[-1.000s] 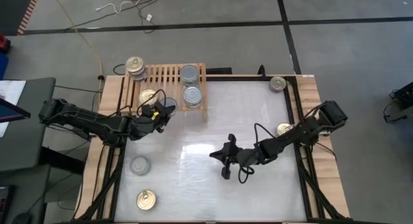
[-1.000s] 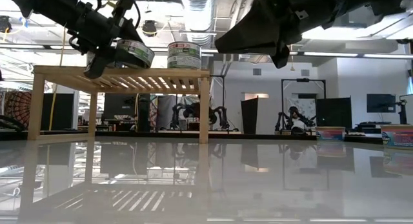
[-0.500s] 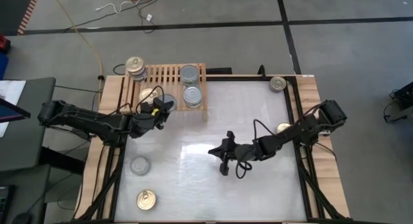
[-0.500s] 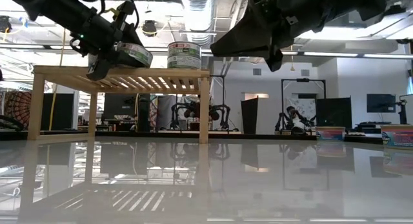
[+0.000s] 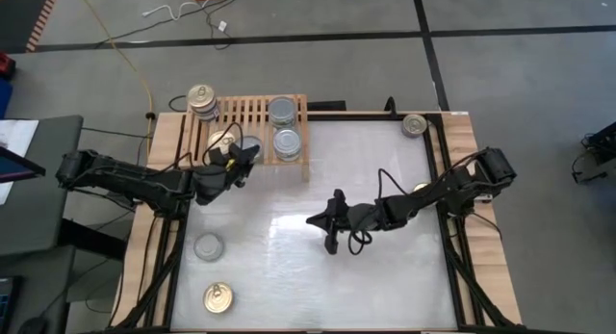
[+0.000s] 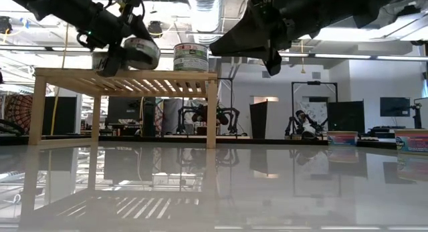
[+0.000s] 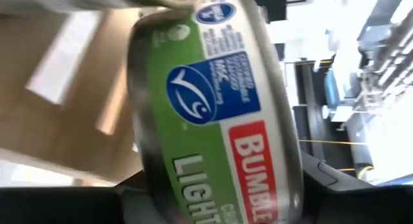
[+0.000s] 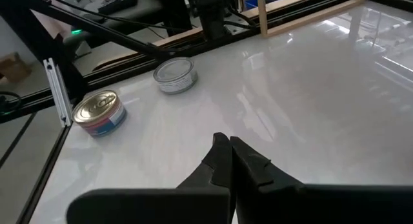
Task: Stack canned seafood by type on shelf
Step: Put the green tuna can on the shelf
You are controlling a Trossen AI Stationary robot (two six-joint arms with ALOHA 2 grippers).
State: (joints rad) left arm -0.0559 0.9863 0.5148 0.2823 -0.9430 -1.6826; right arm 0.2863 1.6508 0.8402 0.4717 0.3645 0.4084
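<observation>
- White tabletop [image 5: 289, 267] fills the frame, wooden edges all round, grey floor beyond.
- Over at the far left corner sits the shelf [image 5: 252, 113], a light-wood slatted rack on short legs.
- Left gripper [image 5: 241, 159] is right at the shelf's near edge with a green-labelled can [image 6: 140, 53] between its fingers, tilted, just above the slats; whether the jaws grip it or are letting go, hard to call.
- On the shelf: two silver-topped cans [image 5: 284, 127], a gold-topped can [image 5: 220, 141], and a stack with a gold top [image 5: 201, 100] at its left end.
- Right gripper [image 5: 329, 240] hovers mid-table, jaws pressed together, empty.
- Loose tins: a silver one [image 5: 208, 246] and a gold one [image 5: 218, 297] near left, another [image 5: 415, 125] at the far right corner.
</observation>
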